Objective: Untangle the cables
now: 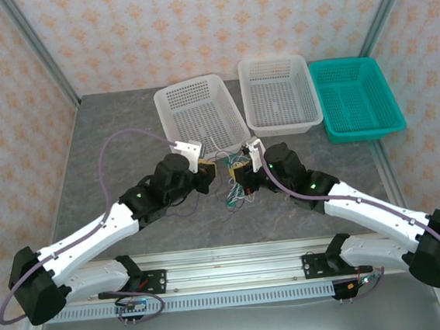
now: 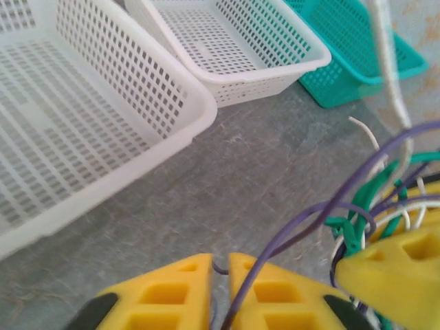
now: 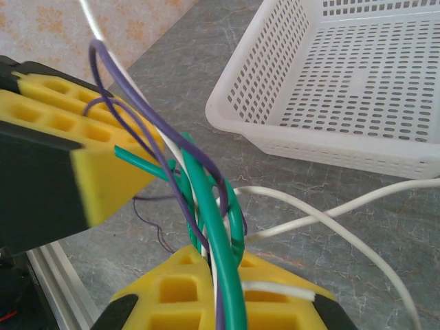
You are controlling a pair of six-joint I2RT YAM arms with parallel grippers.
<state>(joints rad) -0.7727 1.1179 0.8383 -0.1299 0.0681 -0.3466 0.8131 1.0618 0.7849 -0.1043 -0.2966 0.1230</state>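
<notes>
A tangle of thin cables (image 1: 235, 185) hangs between my two grippers at the table's middle. My left gripper (image 1: 211, 173) (image 2: 220, 261) has its yellow fingers nearly together, and a purple cable (image 2: 323, 213) runs up from the narrow gap toward the knot of green cable (image 2: 357, 227) and white cable (image 2: 375, 137) on the right. My right gripper (image 1: 242, 177) (image 3: 223, 258) is shut on a bundle: a green cable (image 3: 220, 227), a purple cable (image 3: 144, 117) and a white strand rise from between its fingers. More white cable (image 3: 323, 213) trails off to the right over the table.
Three baskets stand at the back: a white basket (image 1: 199, 112), a second white basket (image 1: 279, 93) and a teal basket (image 1: 354, 97). The grey tabletop (image 1: 126, 166) lies open to the left. The two grippers are a few centimetres apart.
</notes>
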